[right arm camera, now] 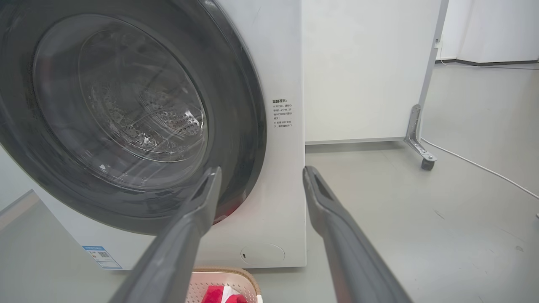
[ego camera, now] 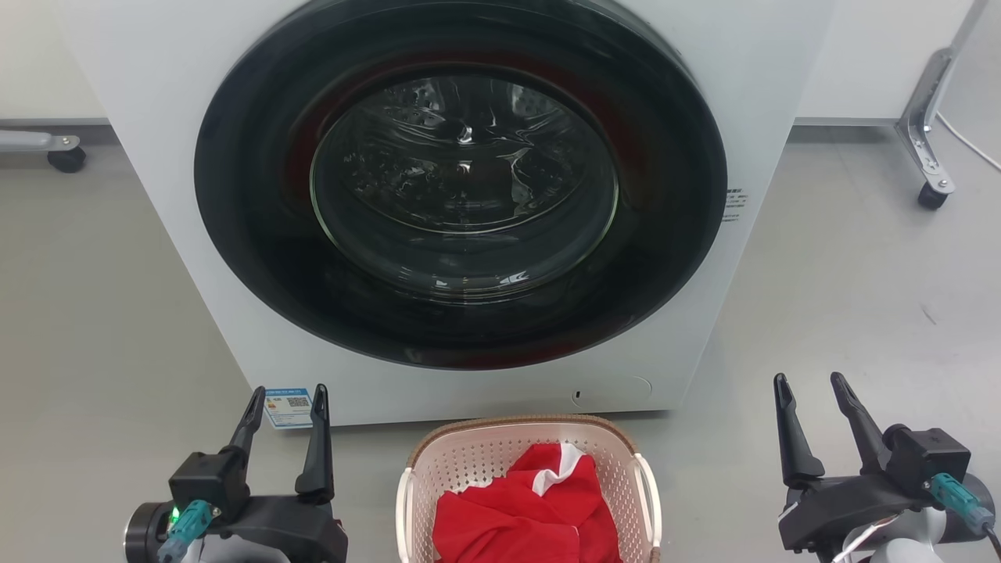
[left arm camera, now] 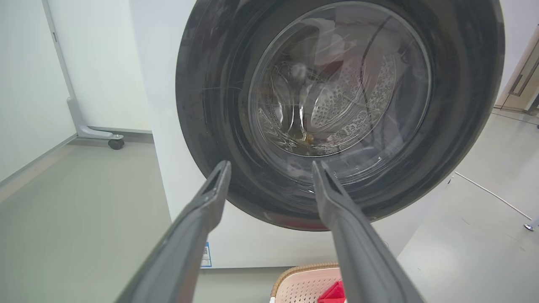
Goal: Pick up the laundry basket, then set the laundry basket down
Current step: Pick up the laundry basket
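Note:
The laundry basket (ego camera: pixel 469 461) is small, cream-white and perforated, with a brown woven-look rim and white loop handles. It stands on the floor just in front of the washer, at the bottom centre of the head view, with a red cloth (ego camera: pixel 524 508) inside. My left gripper (ego camera: pixel 288 391) hangs open to the basket's left, my right gripper (ego camera: pixel 809 381) open to its right, both apart from it. A corner of the laundry basket (left arm camera: pixel 301 282) shows in the left wrist view below the open left gripper (left arm camera: pixel 271 166). Under my open right gripper (right arm camera: pixel 261 170) its rim (right arm camera: pixel 227 271) peeks in.
A white front-loading washer (ego camera: pixel 195 234) with a large dark round door (ego camera: pixel 461 188) shut stands right behind the basket. Grey floor (ego camera: pixel 844 289) spreads on both sides. Wheeled frame legs (ego camera: pixel 927 156) stand at the far right and far left (ego camera: pixel 55 148); a cable (right arm camera: pixel 480 166) lies at the right.

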Robot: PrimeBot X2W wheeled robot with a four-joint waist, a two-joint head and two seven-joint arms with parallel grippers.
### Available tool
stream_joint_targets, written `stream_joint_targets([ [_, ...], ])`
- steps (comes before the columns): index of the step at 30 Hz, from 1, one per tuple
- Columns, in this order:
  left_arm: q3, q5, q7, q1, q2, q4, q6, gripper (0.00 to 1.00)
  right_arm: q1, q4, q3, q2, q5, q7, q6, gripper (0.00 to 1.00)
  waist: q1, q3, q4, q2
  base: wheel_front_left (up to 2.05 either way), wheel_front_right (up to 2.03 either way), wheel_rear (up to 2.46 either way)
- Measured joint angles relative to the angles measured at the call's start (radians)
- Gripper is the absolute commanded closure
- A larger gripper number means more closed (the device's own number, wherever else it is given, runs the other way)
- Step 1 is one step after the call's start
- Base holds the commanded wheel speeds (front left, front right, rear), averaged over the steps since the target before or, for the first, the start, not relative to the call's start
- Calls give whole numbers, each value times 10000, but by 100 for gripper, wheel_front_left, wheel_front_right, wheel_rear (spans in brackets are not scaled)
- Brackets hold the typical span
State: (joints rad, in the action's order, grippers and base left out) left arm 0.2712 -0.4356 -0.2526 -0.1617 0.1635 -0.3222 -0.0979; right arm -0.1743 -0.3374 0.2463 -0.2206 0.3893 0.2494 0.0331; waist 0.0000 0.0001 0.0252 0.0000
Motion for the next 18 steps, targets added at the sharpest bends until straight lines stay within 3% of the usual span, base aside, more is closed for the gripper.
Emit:
stream_joint_targets([
  [18, 33, 0, 0, -203, -67, 389, 10, 0, -239, 138, -21, 46, -35, 0, -102, 0, 0, 1032, 58, 1, 0, 0, 0],
])
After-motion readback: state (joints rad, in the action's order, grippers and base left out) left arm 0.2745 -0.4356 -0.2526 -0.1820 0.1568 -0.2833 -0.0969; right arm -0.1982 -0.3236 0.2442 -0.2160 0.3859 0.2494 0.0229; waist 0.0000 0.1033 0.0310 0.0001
